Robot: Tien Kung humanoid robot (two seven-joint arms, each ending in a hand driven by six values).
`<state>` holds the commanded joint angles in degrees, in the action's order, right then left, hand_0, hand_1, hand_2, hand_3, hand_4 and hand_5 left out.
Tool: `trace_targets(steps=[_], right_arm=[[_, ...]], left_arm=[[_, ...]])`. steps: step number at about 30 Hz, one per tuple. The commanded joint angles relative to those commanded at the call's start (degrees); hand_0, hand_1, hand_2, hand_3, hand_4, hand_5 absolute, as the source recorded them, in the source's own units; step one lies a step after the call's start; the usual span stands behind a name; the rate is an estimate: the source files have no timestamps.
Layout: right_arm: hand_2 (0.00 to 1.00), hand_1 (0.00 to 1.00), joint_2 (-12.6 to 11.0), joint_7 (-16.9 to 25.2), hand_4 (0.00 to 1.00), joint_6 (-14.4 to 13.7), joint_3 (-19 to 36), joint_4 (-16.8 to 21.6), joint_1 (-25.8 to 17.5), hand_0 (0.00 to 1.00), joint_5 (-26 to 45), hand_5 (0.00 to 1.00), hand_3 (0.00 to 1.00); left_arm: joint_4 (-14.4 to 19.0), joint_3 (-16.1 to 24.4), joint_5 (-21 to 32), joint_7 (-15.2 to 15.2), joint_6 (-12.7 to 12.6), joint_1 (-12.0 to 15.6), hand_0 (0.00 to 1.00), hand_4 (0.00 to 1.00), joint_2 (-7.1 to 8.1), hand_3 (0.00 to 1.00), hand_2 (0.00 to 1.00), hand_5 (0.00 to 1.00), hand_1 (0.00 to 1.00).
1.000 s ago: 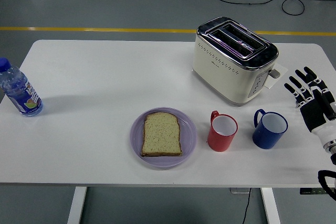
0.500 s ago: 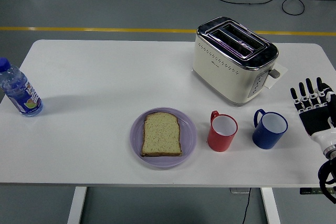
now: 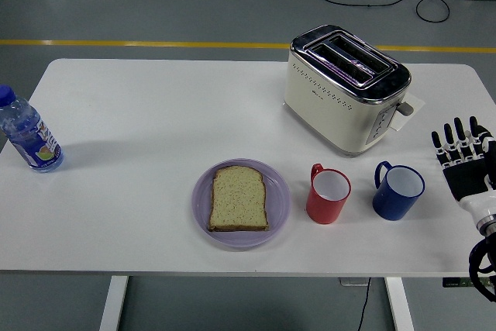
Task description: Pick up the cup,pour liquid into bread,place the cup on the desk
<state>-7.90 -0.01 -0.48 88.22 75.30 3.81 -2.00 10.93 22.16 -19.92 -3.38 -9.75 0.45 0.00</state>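
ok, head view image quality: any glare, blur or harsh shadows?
Head view: sharp throughout, even overhead light; soft shadows beside the bottle and toaster; mild reflections on the toaster's chrome top; no motion blur on the right hand; white table not blown out.

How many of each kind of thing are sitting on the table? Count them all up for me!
Cups: 2, the red cup and the blue cup
Toaster: 1
Purple plate: 1
Bread slice: 1
Water bottle: 1
Total: 6
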Motion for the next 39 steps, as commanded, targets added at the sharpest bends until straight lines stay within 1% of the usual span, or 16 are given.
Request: trace_targets(steps=[8, 9, 19, 25, 39], right_arm=[[0.656, 0.591, 0.08, 0.20, 0.497, -0.63, 0.53, -0.37, -0.06, 0.634, 0.17, 0.165, 0.597], [0.655, 0.584, 0.09, 0.23, 0.485, -0.69, 0.55, -0.40, -0.08, 0.626, 0.19, 0.147, 0.597], [0.653, 0.582, 0.35, 0.68, 0.484, -1.15, 0.74, -0.65, -0.04, 0.624, 1.12, 0.146, 0.597], [0.651, 0.581, 0.43, 1.69, 0.478, -1.99, 1.11, -0.83, -0.09, 0.622, 1.56, 0.147, 0.607], [0.647, 0.578, 0.53, 1.53, 0.474, -2.10, 1.14, -1.16, -0.03, 0.618, 1.97, 0.143, 0.602]], left_arm=[[-0.02, 0.32, -0.23, 0.00, 0.01, -0.19, 0.647, 0.298, 0.00, 0.531, 0.642, 0.770, 0.644], [-0.02, 0.34, -0.24, 0.00, 0.01, -0.20, 0.647, 0.298, 0.00, 0.531, 0.642, 0.770, 0.643], [-0.02, 0.54, -0.36, -0.08, 0.01, -0.30, 0.647, 0.297, 0.00, 0.532, 0.642, 0.772, 0.643], [-0.05, 0.51, -0.28, -0.03, 0.04, -0.33, 0.647, 0.297, 0.00, 0.531, 0.642, 0.771, 0.643], [-0.05, 0.55, -0.38, -0.02, 0.04, -0.36, 0.647, 0.297, 0.00, 0.531, 0.642, 0.769, 0.643]])
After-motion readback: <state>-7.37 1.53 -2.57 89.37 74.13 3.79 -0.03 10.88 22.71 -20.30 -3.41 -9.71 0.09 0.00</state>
